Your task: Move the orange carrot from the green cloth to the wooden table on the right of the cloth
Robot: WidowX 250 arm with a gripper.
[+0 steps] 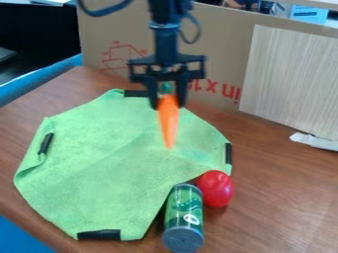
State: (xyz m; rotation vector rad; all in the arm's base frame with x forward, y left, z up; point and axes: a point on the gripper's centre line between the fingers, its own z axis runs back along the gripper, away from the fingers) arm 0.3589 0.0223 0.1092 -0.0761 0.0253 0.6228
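Note:
My gripper [167, 101] hangs over the back part of a green cloth [99, 168], shut on an orange carrot [169, 123]. The carrot points downward, its green top between the fingers. Black strips sit at several edges of the cloth. At the cloth's front right edge a green can [184, 215] lies on its side, one end toward the camera. A red, rounded object [216, 189] is just behind and right of the can.
Behind the wooden table [284, 197] stands a cardboard panel [221, 44], with a light wood-grain board [294, 79] at the right. A crumpled white strip [316, 141] lies near that board's lower edge.

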